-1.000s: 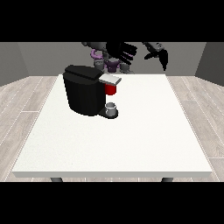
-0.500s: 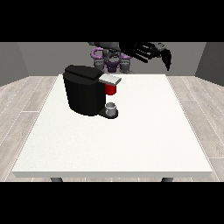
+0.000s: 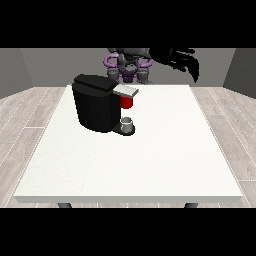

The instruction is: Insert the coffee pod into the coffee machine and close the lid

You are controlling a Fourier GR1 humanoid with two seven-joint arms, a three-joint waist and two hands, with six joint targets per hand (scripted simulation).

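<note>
The black coffee machine stands on the white table, left of centre. Its grey lid lies level and sticks out to the right. Just under the lid a red part shows; I cannot tell whether it is the pod. A small grey cup sits on the machine's base below it. The hand at the view's right hangs high over the table's far right corner, well apart from the machine, with its fingers spread and nothing in it. No hand shows at the view's left.
The robot's torso, with purple parts, stands behind the table's far edge. A dark arm runs from it to the raised hand. Wood-look floor surrounds the table.
The dark hand has swung from above the machine's lid out to the right, staying high. The machine, lid and cup have not moved.
</note>
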